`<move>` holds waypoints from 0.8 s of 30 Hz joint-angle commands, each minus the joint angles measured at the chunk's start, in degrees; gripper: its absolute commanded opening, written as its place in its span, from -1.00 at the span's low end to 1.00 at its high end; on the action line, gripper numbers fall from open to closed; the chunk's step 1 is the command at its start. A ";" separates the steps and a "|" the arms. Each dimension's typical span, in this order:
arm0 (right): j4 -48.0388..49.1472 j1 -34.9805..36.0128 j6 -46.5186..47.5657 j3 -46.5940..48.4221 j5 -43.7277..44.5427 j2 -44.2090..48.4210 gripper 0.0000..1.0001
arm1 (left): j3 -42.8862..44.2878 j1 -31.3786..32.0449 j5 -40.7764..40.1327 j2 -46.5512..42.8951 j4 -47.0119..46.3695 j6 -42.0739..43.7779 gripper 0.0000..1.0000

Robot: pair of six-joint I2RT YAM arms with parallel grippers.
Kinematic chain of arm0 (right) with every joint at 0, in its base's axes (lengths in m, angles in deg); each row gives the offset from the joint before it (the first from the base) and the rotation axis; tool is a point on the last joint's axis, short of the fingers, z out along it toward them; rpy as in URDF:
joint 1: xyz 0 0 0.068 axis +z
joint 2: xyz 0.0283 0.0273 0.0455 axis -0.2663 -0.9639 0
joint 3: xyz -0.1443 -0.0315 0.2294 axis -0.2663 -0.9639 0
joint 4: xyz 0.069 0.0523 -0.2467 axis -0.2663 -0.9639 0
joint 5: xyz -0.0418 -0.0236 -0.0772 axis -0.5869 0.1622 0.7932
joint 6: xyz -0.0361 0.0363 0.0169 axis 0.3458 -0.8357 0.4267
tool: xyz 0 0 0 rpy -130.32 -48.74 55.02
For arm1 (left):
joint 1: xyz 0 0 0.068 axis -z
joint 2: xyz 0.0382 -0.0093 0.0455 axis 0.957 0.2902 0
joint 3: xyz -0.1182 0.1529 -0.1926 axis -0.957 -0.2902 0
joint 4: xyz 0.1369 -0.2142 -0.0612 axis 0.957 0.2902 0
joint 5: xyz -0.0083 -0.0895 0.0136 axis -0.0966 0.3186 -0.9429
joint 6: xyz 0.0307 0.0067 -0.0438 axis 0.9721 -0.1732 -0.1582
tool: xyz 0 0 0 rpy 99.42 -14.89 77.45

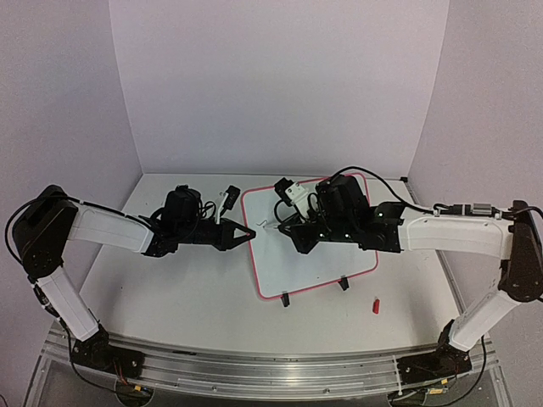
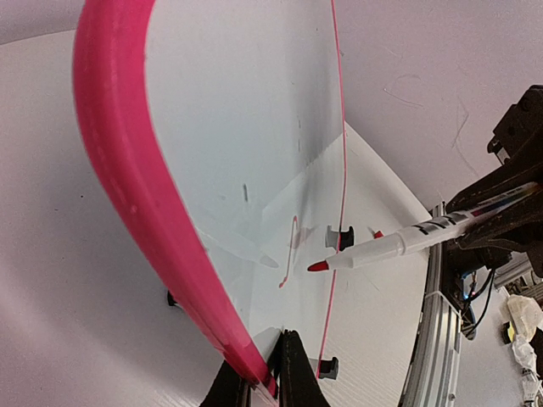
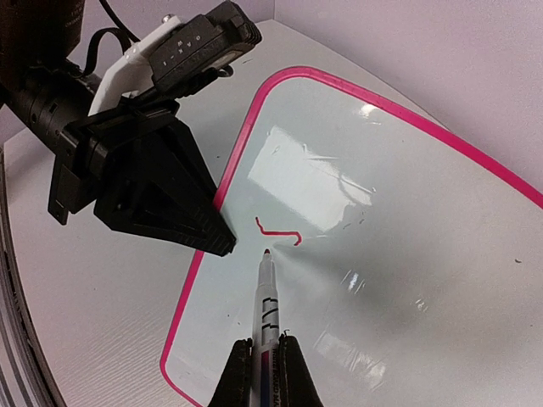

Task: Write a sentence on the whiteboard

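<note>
At the nine o'clock edge of the whiteboard [image 1: 314, 264], which rests mid-table on a stand [image 1: 286, 298] with black feet, the left gripper [image 1: 248, 233] is clenched on the pink frame. The right gripper [image 1: 284, 227], clasped round a red marker [image 3: 268, 297], aims the tip just beside the sentence [image 3: 276, 231], which is no more than one short red squiggle near that same edge. Whether the tip touches the glossy surface cannot be told. Crowding looks the likeliest trouble: the nib works right beside the left gripper, and a stroke drifting toward nine o'clock could strike it or run off the board. Too firm a press might rock the board or slide the frame in its clamp, warping letters; too light a press would break the lines. A wrist trailing toward three o'clock could smear wet ink. The cap [image 1: 374, 303] lies loose at the board's five o'clock.
</note>
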 commanded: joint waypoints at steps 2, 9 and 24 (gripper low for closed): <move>2.38 -0.24 -0.59 2.14 0.88 -0.08 -1.00 | -0.77 -1.30 -11.14 2.85 10.73 8.72 -1.00; 2.75 -0.22 -0.59 2.47 1.20 -0.48 -1.00 | -0.74 -1.30 -10.94 2.93 10.71 8.78 -1.00; 4.15 -0.21 -0.52 2.69 1.04 -0.80 -1.00 | -1.01 -1.30 -11.06 2.86 10.80 8.90 -1.00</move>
